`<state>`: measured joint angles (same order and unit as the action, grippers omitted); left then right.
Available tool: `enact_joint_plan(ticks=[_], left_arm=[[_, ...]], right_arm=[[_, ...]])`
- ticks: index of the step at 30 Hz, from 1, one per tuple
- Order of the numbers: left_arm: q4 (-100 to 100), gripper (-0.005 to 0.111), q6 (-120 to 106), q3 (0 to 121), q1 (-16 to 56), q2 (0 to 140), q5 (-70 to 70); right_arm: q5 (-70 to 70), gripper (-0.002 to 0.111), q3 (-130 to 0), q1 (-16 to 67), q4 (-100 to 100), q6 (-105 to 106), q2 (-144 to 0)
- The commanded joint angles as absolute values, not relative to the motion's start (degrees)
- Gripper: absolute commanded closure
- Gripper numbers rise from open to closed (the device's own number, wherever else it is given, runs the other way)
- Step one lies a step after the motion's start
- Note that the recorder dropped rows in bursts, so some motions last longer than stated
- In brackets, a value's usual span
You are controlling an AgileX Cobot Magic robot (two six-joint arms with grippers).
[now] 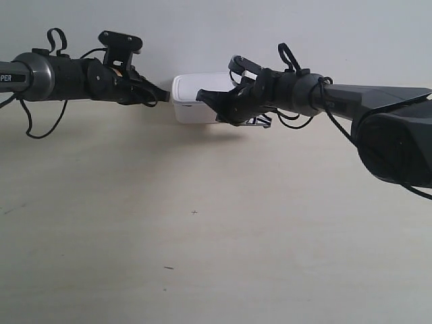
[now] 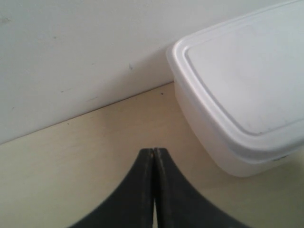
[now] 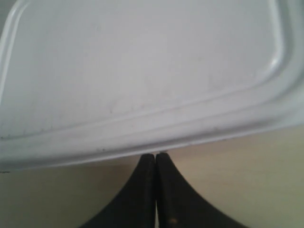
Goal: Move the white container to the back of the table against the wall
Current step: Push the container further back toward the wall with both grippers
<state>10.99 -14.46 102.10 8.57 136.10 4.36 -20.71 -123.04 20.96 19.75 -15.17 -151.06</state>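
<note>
The white container (image 1: 191, 101) stands at the back of the table (image 1: 202, 229), against the wall (image 1: 216, 34). In the left wrist view the container (image 2: 247, 95) touches the wall (image 2: 71, 47) at its far corner. My left gripper (image 2: 153, 151) is shut and empty, just beside the box; it is the arm at the exterior view's left (image 1: 162, 91). My right gripper (image 3: 156, 155) is shut, its tips at the container's (image 3: 142, 71) lid rim, under its edge. It is the arm at the exterior view's right (image 1: 202, 96), reaching across the box front.
The wide pale tabletop stretches toward the camera, marked only by a few tiny dark specks (image 1: 194, 212). Both black arms hang low over the back strip near the wall. The right arm's bulky base (image 1: 398, 145) fills the right side.
</note>
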Motion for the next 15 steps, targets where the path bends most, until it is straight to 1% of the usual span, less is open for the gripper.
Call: enact_joint_plan(ticks=[1, 7, 15], left_arm=[[11.0, 0.107, -14.4, 102.1, 8.5, 135.5, 4.0], [11.0, 0.107, -14.4, 102.1, 8.5, 135.5, 4.0], [11.0, 0.107, -14.4, 102.1, 8.5, 135.5, 4.1]], right_arm=[[-12.0, 0.108, -124.4, 20.2, 17.9, -15.0, -150.8], [-12.7, 0.108, -124.4, 20.2, 18.0, -15.0, -150.8], [-18.1, 0.108, -124.4, 19.8, 14.6, -15.0, -149.9]])
